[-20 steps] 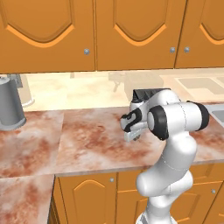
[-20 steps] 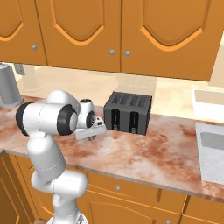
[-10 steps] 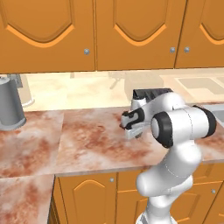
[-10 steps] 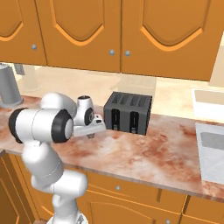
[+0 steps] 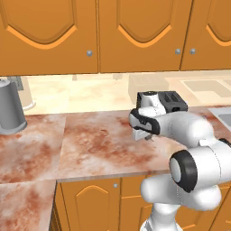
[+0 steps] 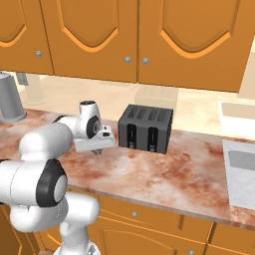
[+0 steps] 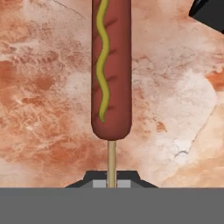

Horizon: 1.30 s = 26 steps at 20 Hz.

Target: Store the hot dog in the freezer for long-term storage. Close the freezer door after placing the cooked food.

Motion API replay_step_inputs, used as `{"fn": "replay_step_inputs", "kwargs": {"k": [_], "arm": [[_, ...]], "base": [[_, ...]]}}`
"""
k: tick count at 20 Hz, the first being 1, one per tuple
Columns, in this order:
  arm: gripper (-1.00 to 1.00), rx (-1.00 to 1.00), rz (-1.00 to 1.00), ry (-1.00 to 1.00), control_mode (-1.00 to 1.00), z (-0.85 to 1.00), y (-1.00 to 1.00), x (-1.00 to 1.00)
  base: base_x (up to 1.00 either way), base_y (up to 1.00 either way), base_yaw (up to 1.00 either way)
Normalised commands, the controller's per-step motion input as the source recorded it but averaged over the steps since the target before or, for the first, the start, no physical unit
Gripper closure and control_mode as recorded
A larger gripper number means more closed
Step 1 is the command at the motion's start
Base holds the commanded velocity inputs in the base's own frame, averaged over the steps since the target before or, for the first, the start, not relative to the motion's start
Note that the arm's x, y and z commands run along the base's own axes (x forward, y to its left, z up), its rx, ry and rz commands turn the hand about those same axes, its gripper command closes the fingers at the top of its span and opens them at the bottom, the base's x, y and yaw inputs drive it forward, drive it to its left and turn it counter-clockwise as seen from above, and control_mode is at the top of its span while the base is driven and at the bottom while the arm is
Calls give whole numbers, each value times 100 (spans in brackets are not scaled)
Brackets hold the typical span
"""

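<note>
Though light, hot dog (image 7: 110, 65) looks soft, greasy; thin stick (image 7: 111, 162) below it stiff, best hold. Gripper (image 7: 111, 180) clenched on that stick, over marbled counter (image 7: 48, 109).

Reddish-brown hot dog (image 7: 111, 70), wavy yellow mustard stripe

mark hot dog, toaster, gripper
hot dog (image 7: 111, 65): hand view, middle of the sausage, on its mustard line.
toaster (image 6: 145, 128): right base view, front face.
gripper (image 7: 111, 178): hand view, between the fingertips, shut on the hot dog's stick.
</note>
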Motion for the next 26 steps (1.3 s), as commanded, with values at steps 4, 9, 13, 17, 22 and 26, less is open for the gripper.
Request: {"fn": "replay_step_inputs", "kwargs": {"k": [4,9,13,17,22,26], "arm": [[100,0,-12,-8,-100,76,0,-74],[100,0,-11,-15,-100,86,0,-66],[100,4,-9,-27,-100,81,0,-54],[100,6,-3,-27,-100,67,0,-37],[100,12,0,-11,-100,40,-10,-41],[100,7,0,-9,-100,23,-2,-53]], "base": [[0,0,0],[0,0,0],[0,0,0],[0,0,0],[0,0,0],[0,0,0]]}}
